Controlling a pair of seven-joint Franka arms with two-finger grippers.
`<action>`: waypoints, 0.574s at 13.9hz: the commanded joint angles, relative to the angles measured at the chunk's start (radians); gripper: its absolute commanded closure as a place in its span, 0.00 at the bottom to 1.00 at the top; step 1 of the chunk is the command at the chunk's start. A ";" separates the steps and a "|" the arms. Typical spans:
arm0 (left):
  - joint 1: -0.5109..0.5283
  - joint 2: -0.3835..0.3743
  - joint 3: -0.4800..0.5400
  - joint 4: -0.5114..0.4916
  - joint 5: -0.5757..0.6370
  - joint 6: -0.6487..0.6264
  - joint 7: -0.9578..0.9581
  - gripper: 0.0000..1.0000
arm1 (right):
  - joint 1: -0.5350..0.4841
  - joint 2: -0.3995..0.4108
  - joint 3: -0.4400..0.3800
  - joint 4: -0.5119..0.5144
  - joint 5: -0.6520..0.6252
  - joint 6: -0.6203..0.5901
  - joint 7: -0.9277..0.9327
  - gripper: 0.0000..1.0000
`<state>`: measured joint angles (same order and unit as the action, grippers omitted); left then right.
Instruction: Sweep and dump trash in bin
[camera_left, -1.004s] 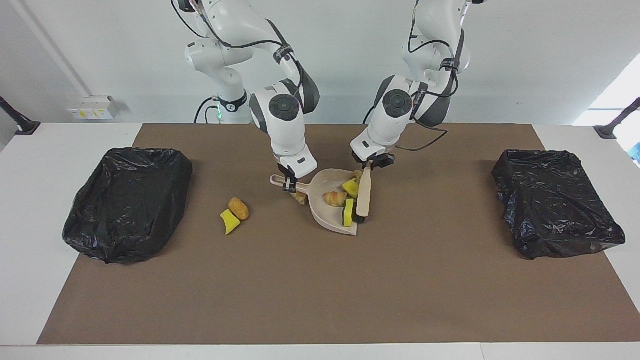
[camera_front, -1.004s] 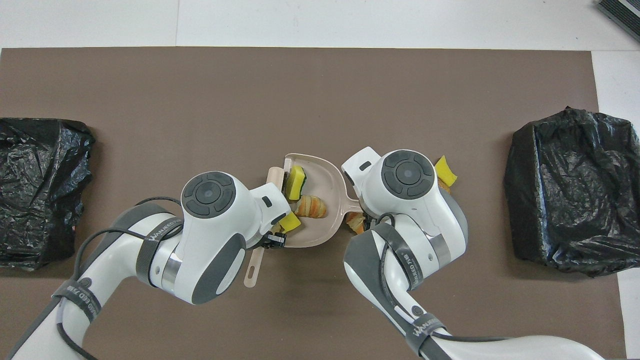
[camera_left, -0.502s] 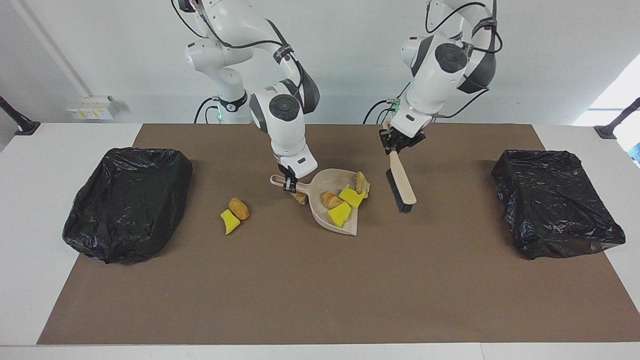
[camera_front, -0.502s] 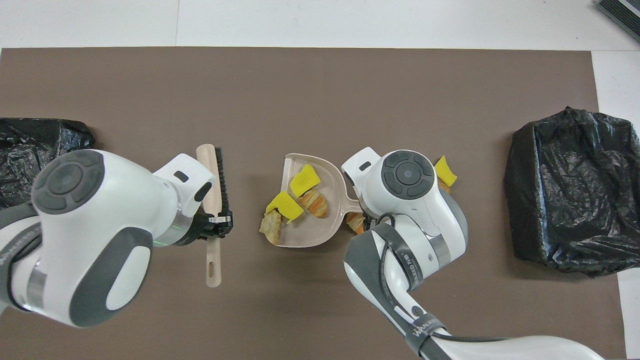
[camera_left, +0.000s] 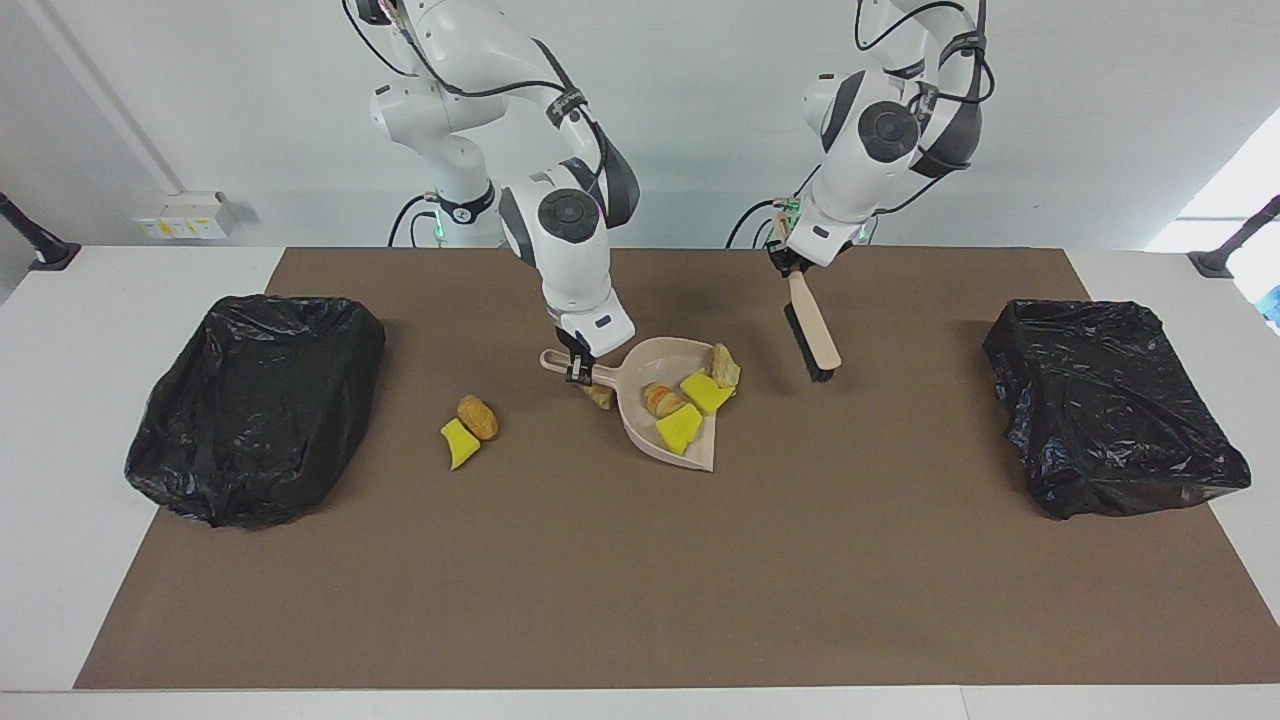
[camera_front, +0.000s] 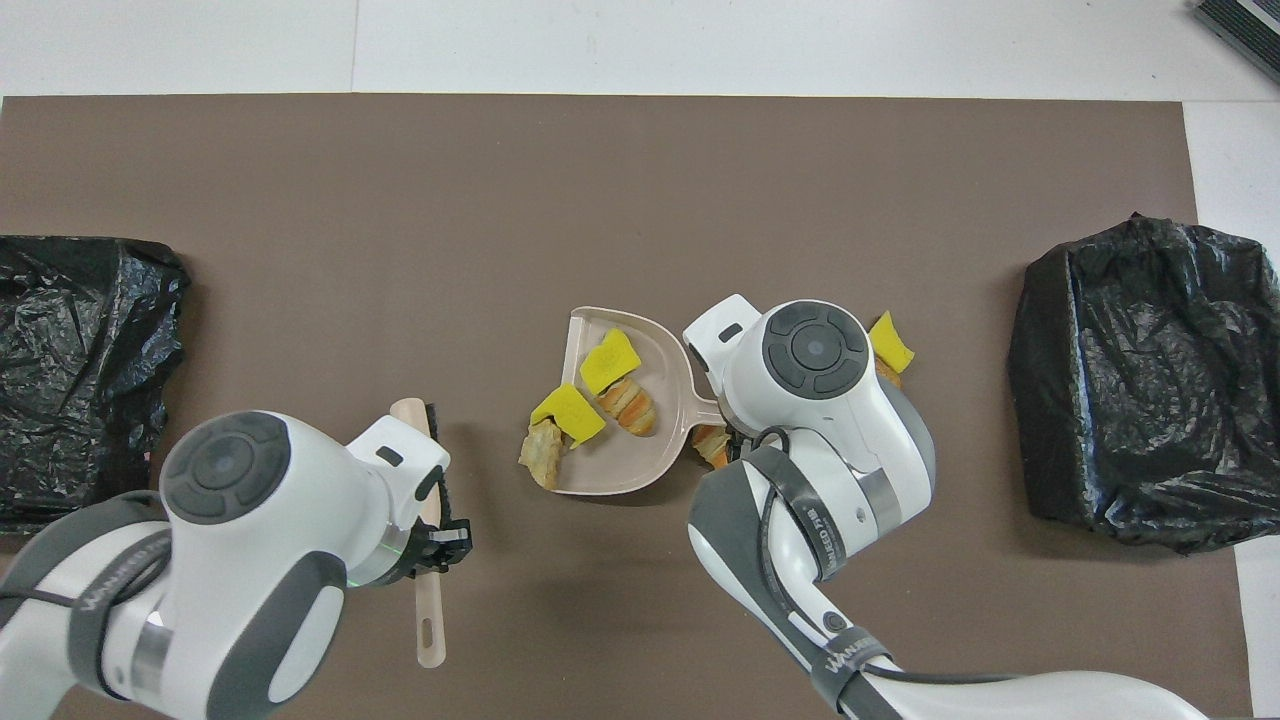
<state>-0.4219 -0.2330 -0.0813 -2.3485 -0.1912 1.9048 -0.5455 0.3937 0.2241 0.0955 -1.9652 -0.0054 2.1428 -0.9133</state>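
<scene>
My right gripper (camera_left: 577, 372) is shut on the handle of the beige dustpan (camera_left: 640, 428), which rests on the brown mat. Four pieces of trash lie in or at the edge of the pan: two yellow wedges (camera_left: 680, 427), a striped bread lump (camera_front: 625, 405) and a tan lump (camera_left: 724, 365) at its rim. Another lump (camera_left: 600, 397) lies under the handle. A yellow wedge (camera_left: 459, 443) and an orange-brown lump (camera_left: 478, 417) lie on the mat toward the right arm's end. My left gripper (camera_left: 785, 262) is shut on the brush (camera_left: 812, 335), held in the air over the mat.
Two bins lined with black bags stand on the table, one at the right arm's end (camera_left: 255, 405) and one at the left arm's end (camera_left: 1115, 405). The brown mat (camera_left: 640, 580) covers most of the white table.
My left arm lifted the brush out of the dustpan and swung it up toward its own end. The trash settled in the pan. The right arm and dustpan stayed put.
</scene>
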 joint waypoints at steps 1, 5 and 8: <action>-0.092 0.027 0.006 -0.095 -0.013 0.224 -0.011 1.00 | -0.004 0.000 0.003 -0.015 -0.002 0.026 0.004 1.00; -0.155 0.116 0.006 -0.084 -0.013 0.338 0.062 1.00 | -0.012 0.000 0.004 -0.015 -0.021 0.025 -0.041 1.00; -0.186 0.147 0.006 -0.034 -0.062 0.362 0.133 1.00 | -0.010 0.000 0.003 -0.015 -0.033 0.023 -0.042 1.00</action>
<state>-0.5784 -0.1064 -0.0908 -2.4174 -0.2117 2.2469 -0.4658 0.3926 0.2246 0.0945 -1.9654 -0.0166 2.1439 -0.9309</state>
